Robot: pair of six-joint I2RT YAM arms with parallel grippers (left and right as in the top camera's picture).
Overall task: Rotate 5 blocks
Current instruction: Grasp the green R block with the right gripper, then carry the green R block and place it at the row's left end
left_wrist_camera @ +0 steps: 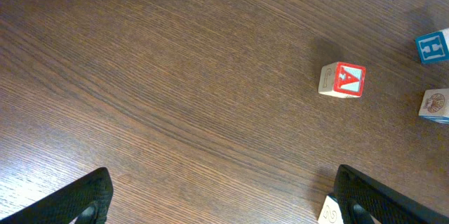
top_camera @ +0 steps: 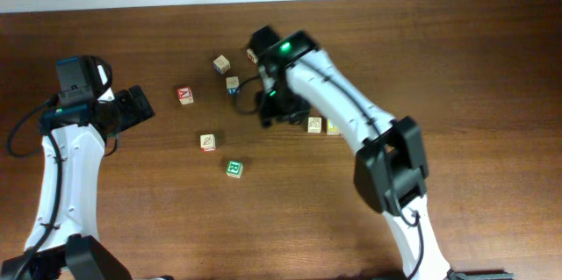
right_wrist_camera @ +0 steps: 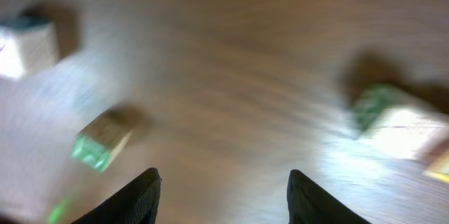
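Observation:
Seen from overhead, the green "R" block (top_camera: 234, 168) lies at the front, with a cream block (top_camera: 207, 142) just behind it. A tan block (top_camera: 314, 125) and a yellow block (top_camera: 333, 126) sit side by side under my right arm. Another tan block (top_camera: 221, 64) lies at the back. My right gripper (top_camera: 269, 110) hovers left of the tan and yellow pair. In the blurred right wrist view it (right_wrist_camera: 223, 182) is open over bare wood. My left gripper (top_camera: 140, 104) stands open at the left, its jaws (left_wrist_camera: 223, 196) wide with nothing between them.
The red "A" cube (top_camera: 183, 95) (left_wrist_camera: 342, 80) lies ahead of my left gripper. A cube with blue marks (top_camera: 233, 83) (left_wrist_camera: 431, 46) sits beyond it. Another pale cube (left_wrist_camera: 328, 211) shows beside the left gripper's right finger in the left wrist view. A further cube (top_camera: 252, 54) peeks out beside the right wrist.

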